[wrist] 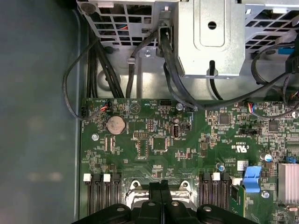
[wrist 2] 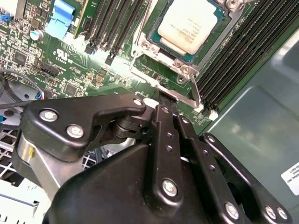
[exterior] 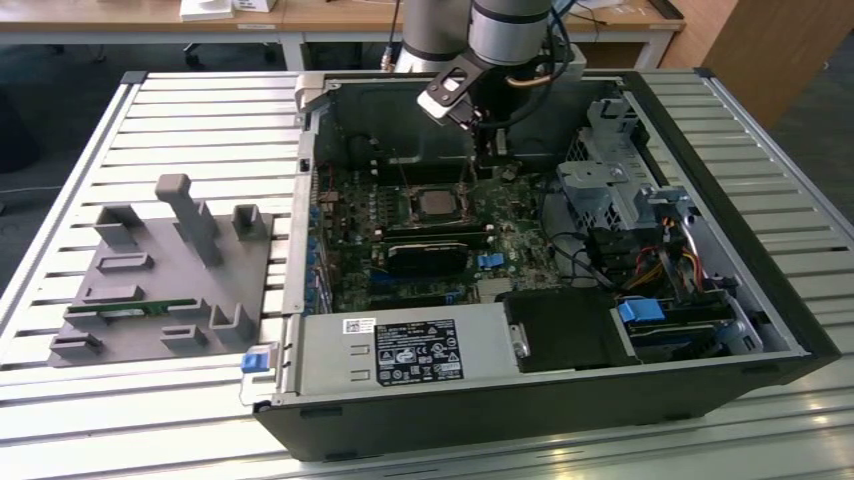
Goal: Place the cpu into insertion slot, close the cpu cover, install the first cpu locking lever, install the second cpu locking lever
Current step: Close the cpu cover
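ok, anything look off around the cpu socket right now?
Nothing stands out. The cpu sits flat and square in the open socket; no bent, loose or damaged parts show around it. The shut gripper is at the raised cpu cover.

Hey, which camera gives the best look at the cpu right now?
The second wrist view: the cpu sits large there, its silver top plain. The exterior view shows it small, and in the first wrist view the gripper stands in front of it.
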Motion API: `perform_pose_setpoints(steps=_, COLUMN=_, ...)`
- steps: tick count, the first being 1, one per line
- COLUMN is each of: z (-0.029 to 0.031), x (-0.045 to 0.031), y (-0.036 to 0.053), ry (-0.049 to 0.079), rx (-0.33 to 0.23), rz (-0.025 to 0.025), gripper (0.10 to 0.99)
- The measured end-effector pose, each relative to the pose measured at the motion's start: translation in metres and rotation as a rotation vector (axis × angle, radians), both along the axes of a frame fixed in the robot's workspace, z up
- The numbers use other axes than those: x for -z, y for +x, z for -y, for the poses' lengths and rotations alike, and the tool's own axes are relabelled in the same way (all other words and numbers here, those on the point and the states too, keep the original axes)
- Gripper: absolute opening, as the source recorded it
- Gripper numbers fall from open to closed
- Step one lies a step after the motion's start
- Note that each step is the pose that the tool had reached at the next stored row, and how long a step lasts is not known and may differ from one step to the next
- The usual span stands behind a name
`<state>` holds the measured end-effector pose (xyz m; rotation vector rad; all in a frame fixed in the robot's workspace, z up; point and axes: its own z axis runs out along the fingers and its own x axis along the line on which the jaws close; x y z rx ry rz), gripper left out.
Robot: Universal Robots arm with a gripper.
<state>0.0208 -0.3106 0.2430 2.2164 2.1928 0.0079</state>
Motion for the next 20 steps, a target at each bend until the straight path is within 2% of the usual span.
perform_pose_setpoints(steps=20, z=0.0000, x=0.0003, y=-0.0113, ry=0.000, rx=0.000, rz=0.0000, gripper=0.106)
